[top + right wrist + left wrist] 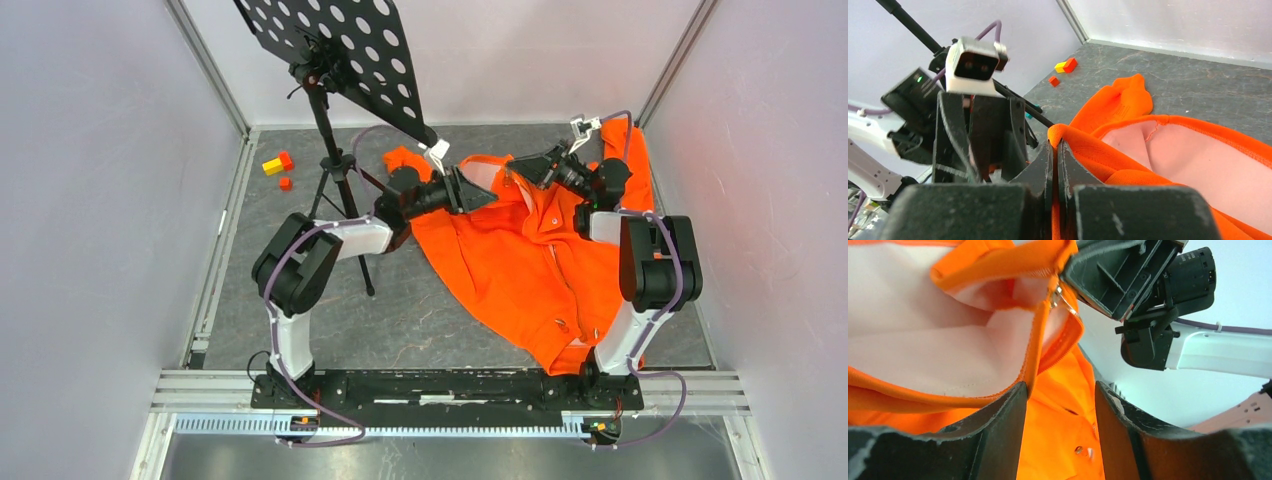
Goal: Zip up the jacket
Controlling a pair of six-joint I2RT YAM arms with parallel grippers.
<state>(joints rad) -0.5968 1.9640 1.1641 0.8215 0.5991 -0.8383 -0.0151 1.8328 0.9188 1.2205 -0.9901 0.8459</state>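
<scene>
Right gripper [1055, 148] clenched on the jacket [530, 260] front edge at the collar, holding it raised. Left gripper [1060, 390] released, fingers spread just below the zipper pull [1054, 296]; can't tell if they touch the fabric. Jacket sprawls over the right half of the table [400, 320], collar at the far end, zip open there.

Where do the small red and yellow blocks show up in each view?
Top external: blocks upper left, left of the stand's tripod.
Left wrist: not in it.
Right wrist: blocks upper centre, beyond the jacket.
Shared landmark: the orange jacket, in all three views.
</scene>
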